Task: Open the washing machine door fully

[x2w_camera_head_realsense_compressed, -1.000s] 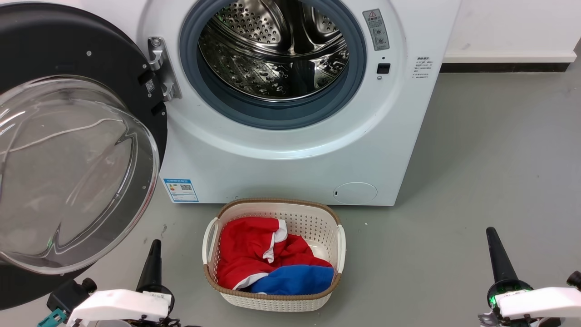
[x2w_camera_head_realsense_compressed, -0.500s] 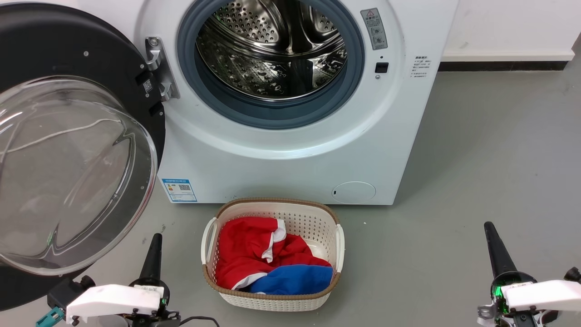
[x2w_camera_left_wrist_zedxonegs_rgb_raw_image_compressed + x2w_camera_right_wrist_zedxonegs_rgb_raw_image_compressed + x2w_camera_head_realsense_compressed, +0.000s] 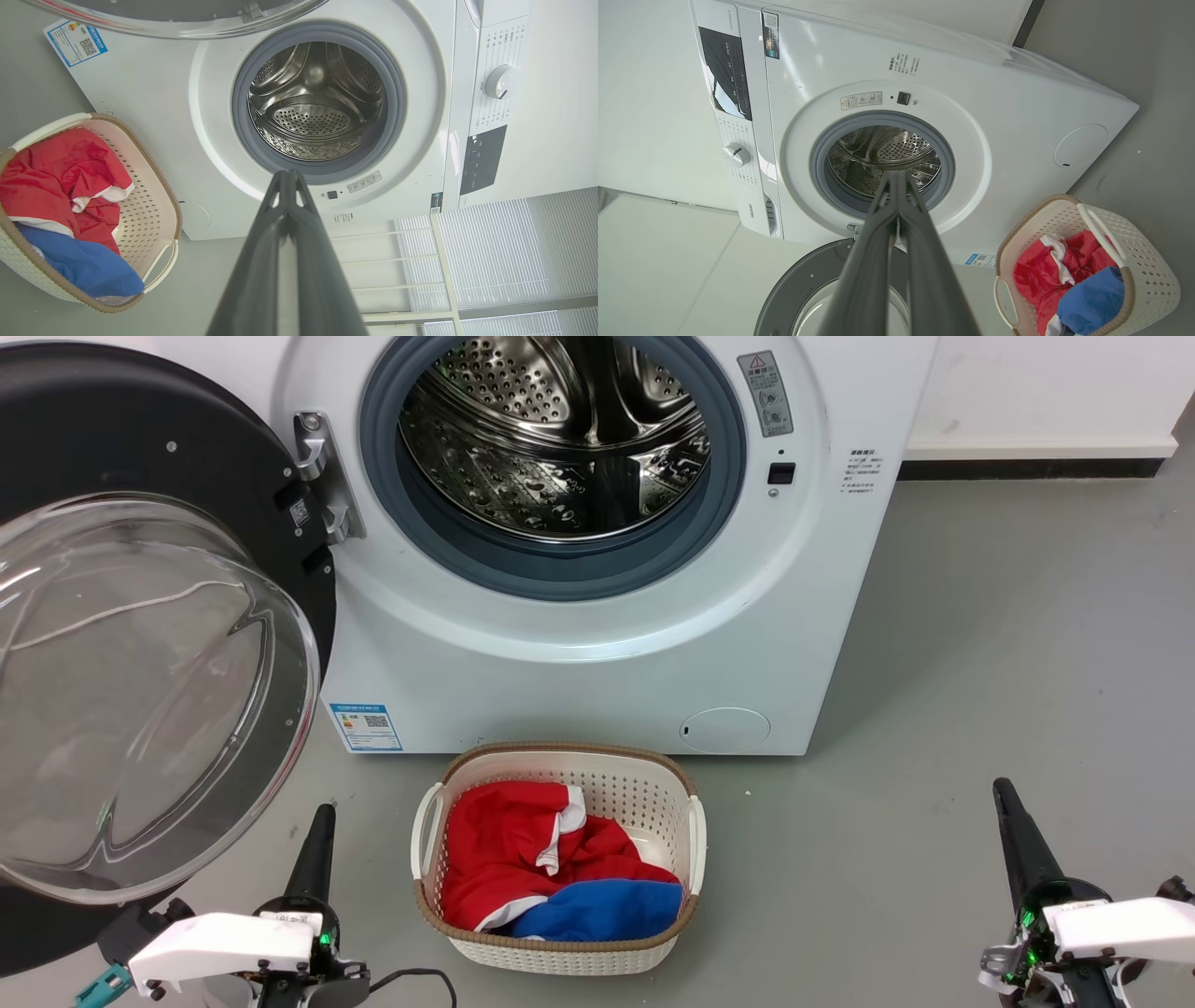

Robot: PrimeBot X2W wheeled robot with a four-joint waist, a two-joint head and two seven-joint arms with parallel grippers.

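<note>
The washing machine door is a big black disc with a bulging clear glass bowl; it stands swung wide to the left of the machine's front, hinged at the drum's left side. The same door appears low in the right wrist view, and its glass edge runs along the top of the left wrist view. My left gripper is shut and empty at the lower left, just below the door's bowl. At the lower right my right gripper is shut and empty over bare floor. Both grippers, left and right, point at the open drum.
The white washing machine shows its steel drum inside a grey rubber ring. A cream basket with red and blue clothes sits on the grey floor right before the machine, between my arms. A white wall runs at the back right.
The head camera has shifted a little, so the scene sits slightly further left. Both grippers have moved a bit forward, up that view. The door stands as before.
</note>
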